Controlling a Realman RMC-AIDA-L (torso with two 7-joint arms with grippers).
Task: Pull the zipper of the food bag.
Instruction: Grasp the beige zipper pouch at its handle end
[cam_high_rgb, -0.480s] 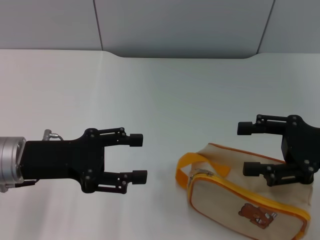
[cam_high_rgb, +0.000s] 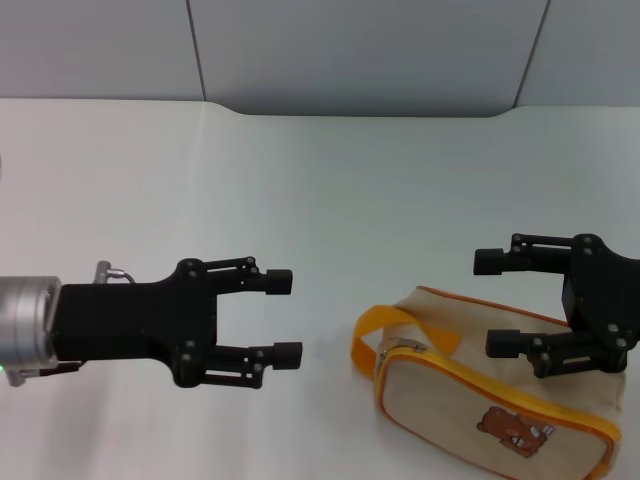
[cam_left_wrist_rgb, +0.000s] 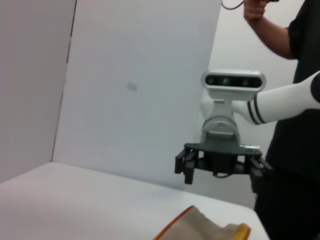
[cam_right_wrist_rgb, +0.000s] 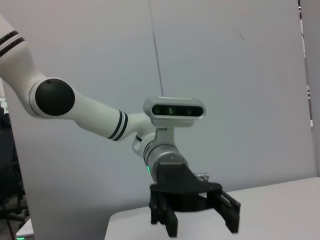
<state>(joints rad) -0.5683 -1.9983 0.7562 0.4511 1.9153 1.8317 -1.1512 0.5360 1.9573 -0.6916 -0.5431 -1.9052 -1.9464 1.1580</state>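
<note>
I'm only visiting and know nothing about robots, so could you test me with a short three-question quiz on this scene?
1. True or false: the zipper pull lies at the end of the food bag nearest its loop handle.
2. Which gripper hovers above the bag? A) left gripper B) right gripper
3. Fill in: both grippers' fingers are ____.

Key: 1 true. 2 B; the left one hangs over bare table, apart from the bag. 3 open, holding nothing.
</note>
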